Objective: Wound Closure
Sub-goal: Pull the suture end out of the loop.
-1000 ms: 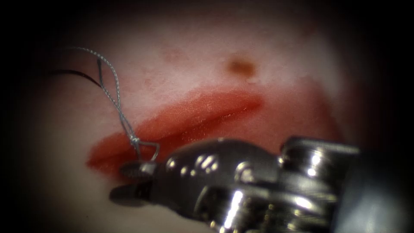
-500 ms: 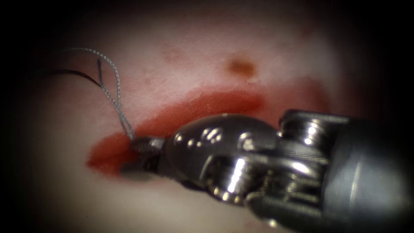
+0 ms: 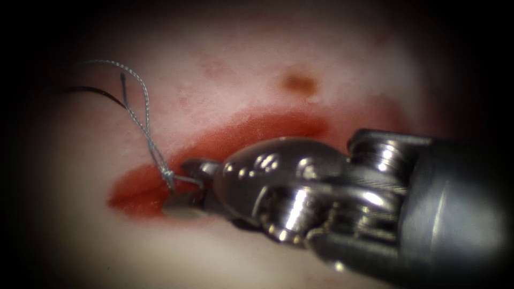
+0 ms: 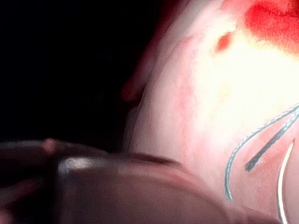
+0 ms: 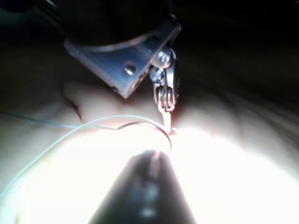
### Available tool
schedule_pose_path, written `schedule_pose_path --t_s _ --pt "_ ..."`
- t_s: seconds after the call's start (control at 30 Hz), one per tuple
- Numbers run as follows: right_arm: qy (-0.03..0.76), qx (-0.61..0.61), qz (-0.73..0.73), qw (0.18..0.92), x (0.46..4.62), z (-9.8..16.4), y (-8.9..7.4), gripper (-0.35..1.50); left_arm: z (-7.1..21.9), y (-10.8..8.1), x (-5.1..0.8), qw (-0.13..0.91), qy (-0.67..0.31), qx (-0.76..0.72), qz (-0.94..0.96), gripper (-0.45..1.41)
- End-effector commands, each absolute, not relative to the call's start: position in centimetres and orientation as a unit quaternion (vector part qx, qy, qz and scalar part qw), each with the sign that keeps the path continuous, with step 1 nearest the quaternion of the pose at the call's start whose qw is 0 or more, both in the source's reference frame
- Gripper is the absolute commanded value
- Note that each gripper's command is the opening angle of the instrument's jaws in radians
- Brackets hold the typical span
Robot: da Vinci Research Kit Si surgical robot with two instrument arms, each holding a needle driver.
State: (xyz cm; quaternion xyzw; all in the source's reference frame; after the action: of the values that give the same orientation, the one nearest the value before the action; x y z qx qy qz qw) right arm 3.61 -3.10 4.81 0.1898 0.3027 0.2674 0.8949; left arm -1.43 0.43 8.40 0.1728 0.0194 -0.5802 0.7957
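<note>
My right tool reaches in from the right, its jaws open astride the thread loop beside the knot at the left end of the cut. It holds nothing. The grey thread comes from that knot and climbs up and left over the tissue. The needle lies at the upper left, away from the jaws. In the right wrist view the needle arcs over the tissue, and whether its tip is in the tissue I cannot tell. The left tool stands beyond it, jaws together.
Red fluid fills the cut and stains its edges. The thin dark needle lies at the far left. A brown spot marks the tissue above the cut. In the left wrist view, thread, a short dark end and the needle lie together.
My right tool rose from below the knot and its loop up to them, then drew back slightly to the right, baring the thread's knot again. Needle and thread stayed in place.
</note>
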Motion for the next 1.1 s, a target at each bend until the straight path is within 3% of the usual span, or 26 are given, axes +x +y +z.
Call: schedule_pose_path --t_s 0.03,0.13,0.27,0.5,0.67,0.8,0.93,1.1 --pt "0.306 0.189 0.267 0.894 3.72 4.74 -3.06 0.44 8.36 0.55 -1.45 0.796 0.017 0.170 -0.581 -0.45" --pt "0.306 0.190 0.268 0.894 3.73 4.73 -3.07 0.32 8.36 0.55 -1.45 0.796 0.019 0.171 -0.581 -0.45" --pt "0.306 0.184 0.268 0.895 3.73 4.72 -3.05 0.36 8.37 0.54 -1.45 0.796 0.019 0.171 -0.581 -0.45" --pt "0.305 0.163 0.253 0.904 3.76 4.62 -2.96 0.71 8.37 0.54 -1.45 0.796 0.020 0.171 -0.581 -0.45" --pt "0.304 0.164 0.257 0.903 3.81 4.56 -2.98 0.59 8.37 0.54 -1.45 0.796 0.022 0.171 -0.581 -0.45" --pt "0.303 0.162 0.257 0.903 3.83 4.57 -3.02 0.66 8.37 0.53 -1.45 0.796 0.023 0.171 -0.581 -0.45" --pt "0.304 0.157 0.253 0.905 3.84 4.61 -3.07 0.46 8.37 0.53 -1.46 0.796 0.023 0.171 -0.581 -0.45" --pt "0.304 0.157 0.257 0.904 3.84 4.69 -3.13 0.52 8.38 0.52 -1.46 0.795 0.024 0.171 -0.581 -0.45"
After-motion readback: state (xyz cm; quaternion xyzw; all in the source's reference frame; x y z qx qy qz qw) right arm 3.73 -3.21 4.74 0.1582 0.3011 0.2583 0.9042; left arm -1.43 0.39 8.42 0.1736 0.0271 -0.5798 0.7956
